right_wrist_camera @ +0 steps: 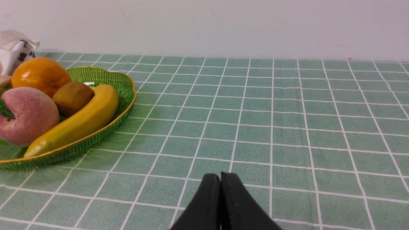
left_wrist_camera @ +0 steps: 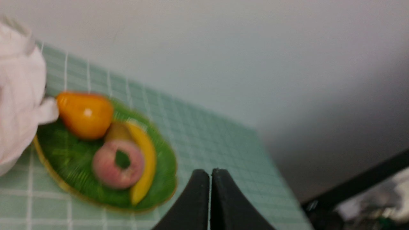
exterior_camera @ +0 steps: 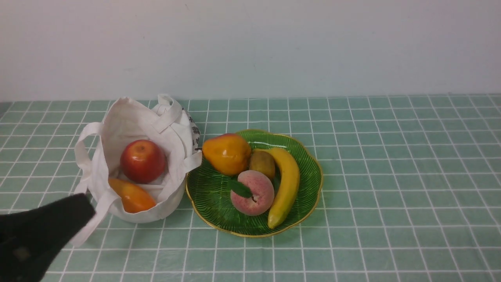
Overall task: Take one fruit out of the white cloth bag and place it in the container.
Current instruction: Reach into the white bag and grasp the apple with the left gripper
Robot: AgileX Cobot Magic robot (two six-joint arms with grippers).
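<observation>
Surface [exterior_camera: 391,176] has a green checked cloth with white grid lines, and its far edge runs along a plain pale wall [exterior_camera: 250,47]. The green plate [exterior_camera: 211,196] is ribbed glass with a gold scalloped rim. It sits about midway between the surface's left and right edges and holds 4 fruits. The white cloth bag [exterior_camera: 129,117] stands on the plate's left-edge side with its mouth open toward the camera. Its straps are slumped, a small black print [exterior_camera: 194,135] shows on the plate-facing side, and its cloth touches the plate rim. The left tool [left_wrist_camera: 210,174] has its fingers pressed together with nothing between them. In the front view it shows as a black shape over the near-left corner, just beside a bag strap; can't tell if it touches. The left wrist view is blurred. The right tool [right_wrist_camera: 220,177] is likewise closed flat and empty. It sits low over bare cloth on the right-edge side of the plate, well apart from it, and is out of the front view. The banana [exterior_camera: 287,184] lies along the plate's right side. A yellow-orange pear-shaped fruit [exterior_camera: 227,153] sits at the plate's far-left rim, near the bag. The apple [exterior_camera: 142,161] is red and glossy and sits inside the bag, fully visible through the opening. It rests above an orange fruit [exterior_camera: 132,196] that lies at the bag's near lip, 2 fruits in there in total. The peach [exterior_camera: 252,192] has a green leaf and sits mid-plate, touching the banana. The kiwi [exterior_camera: 263,163] is wedged between the pear-shaped fruit and the banana.
</observation>
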